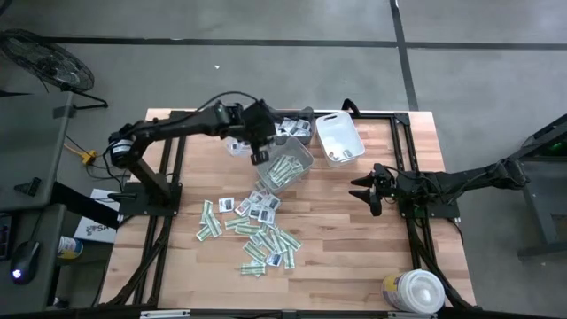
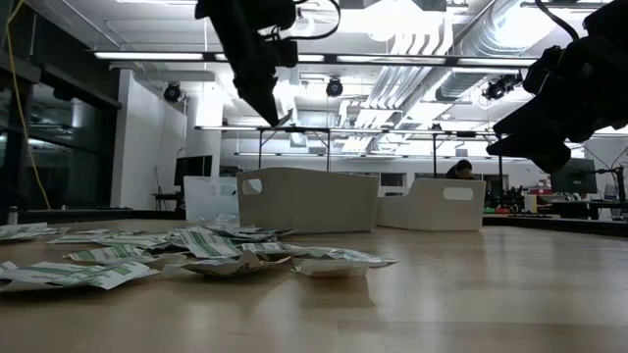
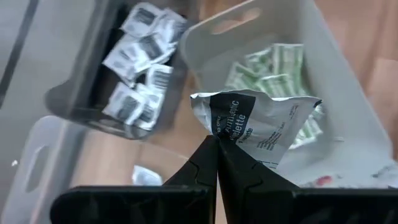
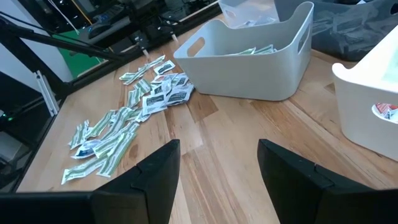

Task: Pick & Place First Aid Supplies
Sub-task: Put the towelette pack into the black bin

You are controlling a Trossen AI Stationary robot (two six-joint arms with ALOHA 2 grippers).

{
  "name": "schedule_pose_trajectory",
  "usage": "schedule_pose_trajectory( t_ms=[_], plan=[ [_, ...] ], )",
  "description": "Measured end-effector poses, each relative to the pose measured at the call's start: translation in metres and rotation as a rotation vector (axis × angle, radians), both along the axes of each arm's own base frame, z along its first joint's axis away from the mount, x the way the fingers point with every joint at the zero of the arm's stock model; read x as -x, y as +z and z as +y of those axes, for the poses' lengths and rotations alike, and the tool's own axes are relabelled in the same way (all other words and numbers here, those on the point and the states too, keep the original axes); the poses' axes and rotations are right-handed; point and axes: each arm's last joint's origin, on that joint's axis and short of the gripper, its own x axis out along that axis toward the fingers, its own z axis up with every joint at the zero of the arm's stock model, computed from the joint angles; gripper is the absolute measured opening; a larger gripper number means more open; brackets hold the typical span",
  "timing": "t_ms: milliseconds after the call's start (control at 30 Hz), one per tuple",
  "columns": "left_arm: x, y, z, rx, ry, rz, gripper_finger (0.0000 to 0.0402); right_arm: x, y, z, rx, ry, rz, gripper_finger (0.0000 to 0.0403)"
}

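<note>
While my left gripper (image 3: 217,144) pinches a crumpled white antiseptic towelette packet (image 3: 258,121) tight between closed fingers, it hangs above the pale bin of green-and-white strips (image 3: 277,68), beside the dark bin of white packets (image 3: 140,68). Loose packets (image 1: 257,226) litter the wooden table (image 1: 354,248). To the side, my right gripper (image 4: 217,165) hovers, half open and empty.

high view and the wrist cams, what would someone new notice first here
The left gripper is shut on a squarish white packet with dark print, held above the bins at the table's far side: a dark bin of similar white packets and a pale grey bin holding green-and-white strips. Below them a loose pile of packets sprawls across the wooden table. The right gripper waits open at the right side.
</note>
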Motion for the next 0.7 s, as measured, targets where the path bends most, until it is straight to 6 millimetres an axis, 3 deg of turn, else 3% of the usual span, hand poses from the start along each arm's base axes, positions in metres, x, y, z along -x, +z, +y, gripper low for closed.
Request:
schedule_pose_trajectory(
  t_ms=[400,700],
  plan=[
    [0.013,0.006,0.059,-0.148,0.075,-0.081,0.0001,0.0,0.0,0.0,0.0,0.0,0.0,0.0208],
    [0.011,-0.021,0.104,-0.148,0.057,-0.087,0.0001,0.0,0.0,0.0,0.0,0.0,0.0,0.0208]
  ],
)
